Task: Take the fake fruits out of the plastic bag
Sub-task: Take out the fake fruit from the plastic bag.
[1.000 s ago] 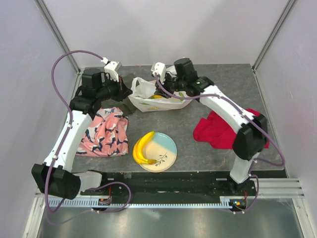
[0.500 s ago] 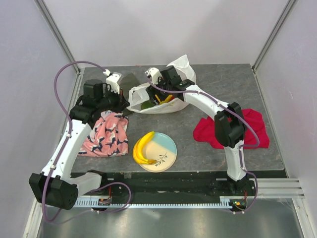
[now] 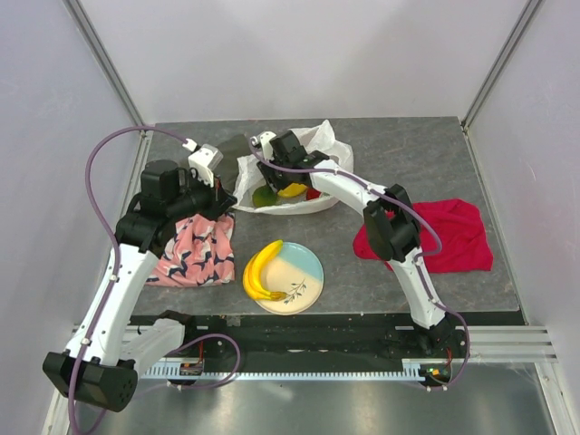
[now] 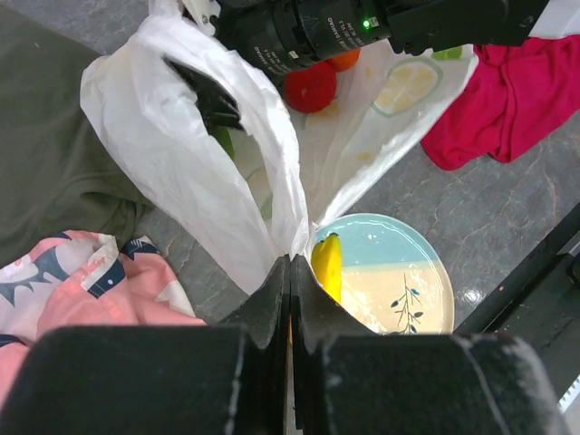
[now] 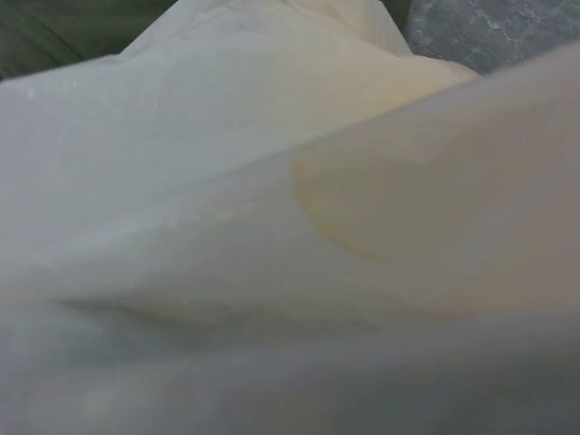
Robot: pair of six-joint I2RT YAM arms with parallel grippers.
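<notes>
Both arms shifted: left end effector pinches the plastic bag; right end effector, inside it, unreadable.

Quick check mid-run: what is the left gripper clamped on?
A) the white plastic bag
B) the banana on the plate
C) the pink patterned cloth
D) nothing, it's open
A: in the left wrist view the left gripper is shut, with a fold of the plastic bag pinched between its fingers.
</notes>
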